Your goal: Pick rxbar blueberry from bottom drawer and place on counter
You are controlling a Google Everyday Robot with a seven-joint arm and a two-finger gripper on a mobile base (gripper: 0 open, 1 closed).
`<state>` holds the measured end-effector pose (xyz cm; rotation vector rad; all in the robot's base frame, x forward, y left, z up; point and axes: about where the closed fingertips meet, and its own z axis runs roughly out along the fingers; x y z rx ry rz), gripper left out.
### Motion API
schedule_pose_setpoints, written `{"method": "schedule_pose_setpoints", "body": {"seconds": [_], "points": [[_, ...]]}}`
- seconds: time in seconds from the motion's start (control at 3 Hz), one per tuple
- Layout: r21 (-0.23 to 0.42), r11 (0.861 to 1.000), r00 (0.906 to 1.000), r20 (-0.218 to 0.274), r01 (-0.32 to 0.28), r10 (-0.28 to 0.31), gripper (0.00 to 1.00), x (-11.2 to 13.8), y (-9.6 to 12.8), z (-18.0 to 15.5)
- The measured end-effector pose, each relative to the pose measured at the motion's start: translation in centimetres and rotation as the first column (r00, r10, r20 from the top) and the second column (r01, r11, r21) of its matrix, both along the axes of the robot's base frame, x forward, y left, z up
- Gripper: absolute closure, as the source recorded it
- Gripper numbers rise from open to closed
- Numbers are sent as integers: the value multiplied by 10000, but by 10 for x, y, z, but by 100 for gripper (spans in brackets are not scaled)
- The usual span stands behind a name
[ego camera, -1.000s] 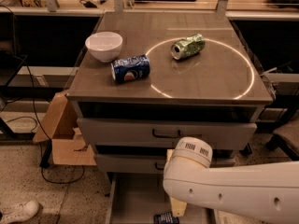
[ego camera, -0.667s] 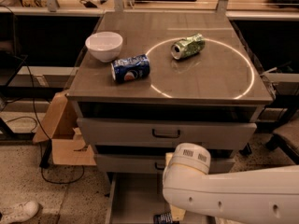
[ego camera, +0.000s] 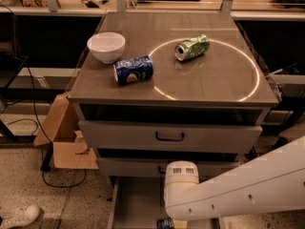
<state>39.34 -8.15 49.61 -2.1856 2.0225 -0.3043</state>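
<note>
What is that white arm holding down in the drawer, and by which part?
It cannot be told. The gripper reaches into the bottom drawer, hidden under the arm; a dark-blue wrapper, likely the rxbar blueberry, shows beside it.

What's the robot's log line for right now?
arm: down over open bottom drawer | gripper: hidden beneath arm at drawer | rxbar blueberry: in drawer, by frame edge | counter: no bar yet

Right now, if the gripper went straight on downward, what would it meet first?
Probably the rxbar blueberry in the bottom drawer, under the gripper at the frame's lower edge; depth is unclear.
</note>
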Motion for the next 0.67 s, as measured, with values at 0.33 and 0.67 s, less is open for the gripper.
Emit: {"method": "schedule_pose_setpoints", "body": {"seconds": [0.33, 0.67], "points": [[9, 10000, 10000, -36, -18, 18, 0, 0, 0, -7], [92, 9999, 9999, -77, 69, -68, 0, 3, 2, -19]]}}
